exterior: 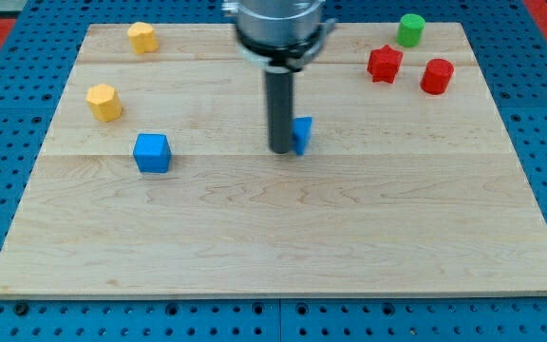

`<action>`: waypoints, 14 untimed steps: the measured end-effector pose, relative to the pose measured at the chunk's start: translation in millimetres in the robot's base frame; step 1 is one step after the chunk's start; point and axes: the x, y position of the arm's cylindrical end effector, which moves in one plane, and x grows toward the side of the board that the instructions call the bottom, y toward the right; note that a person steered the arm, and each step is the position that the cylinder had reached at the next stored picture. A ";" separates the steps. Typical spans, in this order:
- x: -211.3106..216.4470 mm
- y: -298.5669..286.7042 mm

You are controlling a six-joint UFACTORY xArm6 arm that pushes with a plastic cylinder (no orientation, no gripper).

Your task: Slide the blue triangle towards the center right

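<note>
The blue triangle [302,135] lies near the board's middle, mostly hidden behind my rod. My tip [282,150] stands right against the triangle's left side, touching or nearly touching it. The rod comes down from the arm's head at the view's top middle.
A blue cube [152,153] sits at the left. Two yellow blocks lie at the upper left, one [104,102] lower and one [141,37] higher. A red star [384,64], a red cylinder [436,76] and a green cylinder [410,29] sit at the upper right. The wooden board [273,247] lies on a blue pegboard.
</note>
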 end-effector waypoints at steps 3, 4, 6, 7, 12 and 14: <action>-43.2 -24.1; -71.4 -10.7; -70.6 83.9; -65.8 107.8; -43.6 92.5; -79.5 98.0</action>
